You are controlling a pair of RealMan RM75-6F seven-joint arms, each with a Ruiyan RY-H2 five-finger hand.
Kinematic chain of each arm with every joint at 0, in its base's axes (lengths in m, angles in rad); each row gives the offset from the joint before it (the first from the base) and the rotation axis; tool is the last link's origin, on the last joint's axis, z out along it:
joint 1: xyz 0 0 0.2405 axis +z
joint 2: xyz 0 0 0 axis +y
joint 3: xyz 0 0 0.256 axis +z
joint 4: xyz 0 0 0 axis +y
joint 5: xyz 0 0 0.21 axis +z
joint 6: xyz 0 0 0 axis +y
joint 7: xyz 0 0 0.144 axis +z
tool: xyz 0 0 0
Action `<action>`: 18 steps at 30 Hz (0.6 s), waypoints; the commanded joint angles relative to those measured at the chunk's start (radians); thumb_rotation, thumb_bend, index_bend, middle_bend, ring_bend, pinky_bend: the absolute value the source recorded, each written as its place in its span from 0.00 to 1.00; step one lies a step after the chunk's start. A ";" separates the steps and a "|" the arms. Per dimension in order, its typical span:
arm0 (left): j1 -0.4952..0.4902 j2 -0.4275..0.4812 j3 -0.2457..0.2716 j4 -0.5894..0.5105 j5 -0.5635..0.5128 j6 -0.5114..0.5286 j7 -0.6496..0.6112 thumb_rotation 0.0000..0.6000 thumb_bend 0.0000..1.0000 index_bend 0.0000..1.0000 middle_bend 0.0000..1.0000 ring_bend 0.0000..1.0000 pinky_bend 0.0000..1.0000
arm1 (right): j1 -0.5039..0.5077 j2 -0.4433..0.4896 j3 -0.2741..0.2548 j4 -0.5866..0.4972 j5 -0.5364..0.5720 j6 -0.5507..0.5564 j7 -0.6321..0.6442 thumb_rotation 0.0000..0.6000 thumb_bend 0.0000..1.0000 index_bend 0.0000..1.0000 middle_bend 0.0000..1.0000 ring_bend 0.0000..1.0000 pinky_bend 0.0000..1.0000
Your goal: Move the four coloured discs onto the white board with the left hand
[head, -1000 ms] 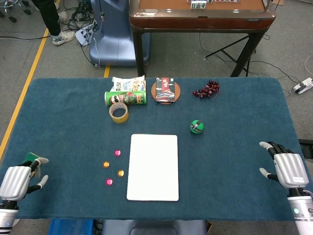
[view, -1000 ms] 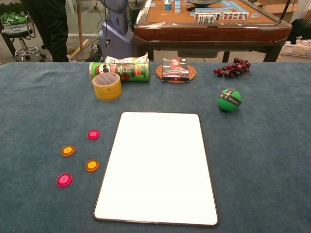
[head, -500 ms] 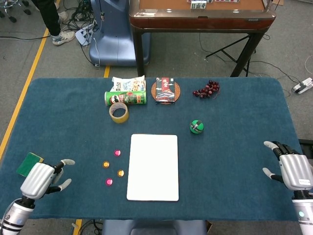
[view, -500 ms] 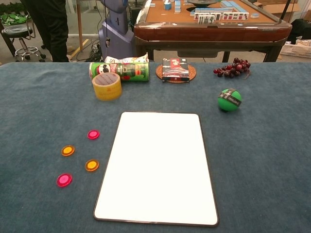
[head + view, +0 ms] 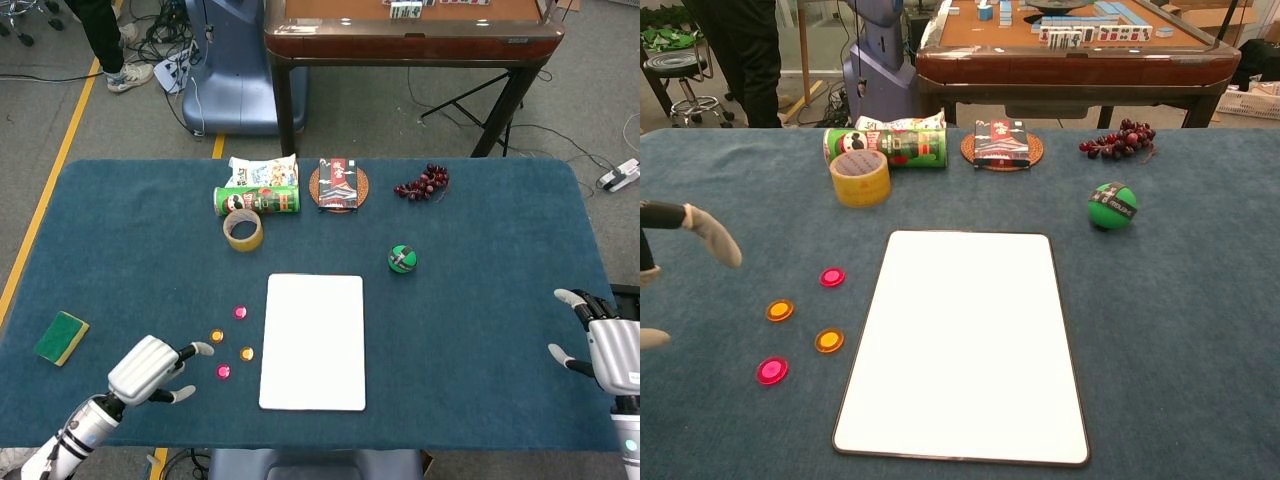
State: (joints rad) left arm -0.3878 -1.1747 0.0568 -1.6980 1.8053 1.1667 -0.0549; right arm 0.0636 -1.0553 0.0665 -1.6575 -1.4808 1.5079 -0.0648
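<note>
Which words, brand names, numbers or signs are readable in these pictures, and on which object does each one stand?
No text can be read for certain.
Green can: printed label with a face logo, lettering too blurred.
Snack bag behind the can: print too small.
Packet on the round coaster: markings unreadable.
Green ball: dark band with pale lettering, too small.
Tape roll, white board: no text seen.
</note>
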 commanded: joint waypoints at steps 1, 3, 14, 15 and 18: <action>-0.021 -0.032 0.001 -0.004 -0.025 -0.038 0.029 1.00 0.22 0.41 1.00 1.00 1.00 | -0.003 0.002 0.000 0.002 -0.002 0.003 0.007 1.00 0.00 0.25 0.27 0.29 0.48; -0.030 -0.049 0.001 0.000 -0.043 -0.061 0.052 1.00 0.22 0.41 1.00 1.00 1.00 | -0.003 0.004 0.000 0.003 -0.003 0.001 0.011 1.00 0.00 0.25 0.27 0.29 0.48; -0.060 -0.100 -0.012 0.011 -0.172 -0.161 0.166 1.00 0.22 0.41 1.00 1.00 1.00 | 0.006 0.005 0.001 0.004 -0.008 -0.017 0.014 1.00 0.00 0.25 0.27 0.29 0.48; -0.061 -0.104 -0.012 0.015 -0.175 -0.162 0.176 1.00 0.22 0.41 1.00 1.00 1.00 | 0.007 0.005 0.001 0.004 -0.008 -0.019 0.013 1.00 0.00 0.25 0.27 0.29 0.48; -0.066 -0.117 -0.007 0.033 -0.172 -0.160 0.199 1.00 0.22 0.42 1.00 1.00 1.00 | 0.008 0.005 0.001 0.003 -0.009 -0.021 0.011 1.00 0.00 0.25 0.27 0.29 0.48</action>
State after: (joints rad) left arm -0.4508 -1.2865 0.0480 -1.6708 1.6320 1.0068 0.1384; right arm 0.0714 -1.0504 0.0675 -1.6542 -1.4902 1.4868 -0.0534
